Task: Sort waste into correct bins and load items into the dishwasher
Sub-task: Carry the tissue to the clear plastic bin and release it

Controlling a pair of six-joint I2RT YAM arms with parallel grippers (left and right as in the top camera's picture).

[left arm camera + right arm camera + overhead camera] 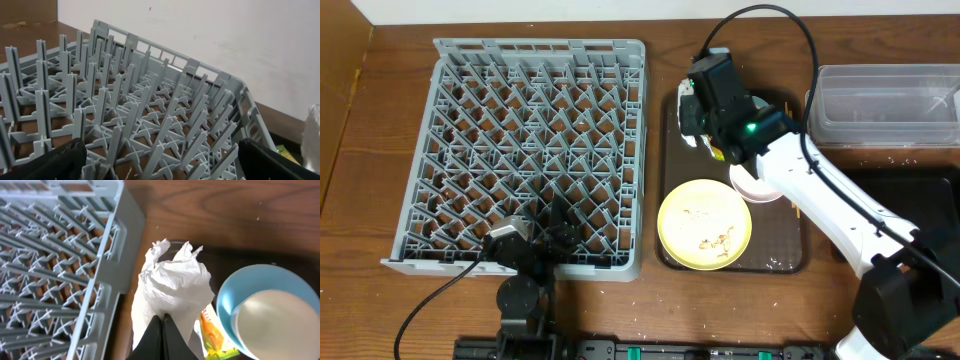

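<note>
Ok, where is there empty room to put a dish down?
The whole dish rack is bare. So is the table left of it and in front of the tray. The tray is crowded: yellow plate, blue bowl, napkin, and the right gripper pinching it.

Dark-brown wooden table with visible grain; plain off-white wall just behind the table's far edge; soft, even light.
</note>
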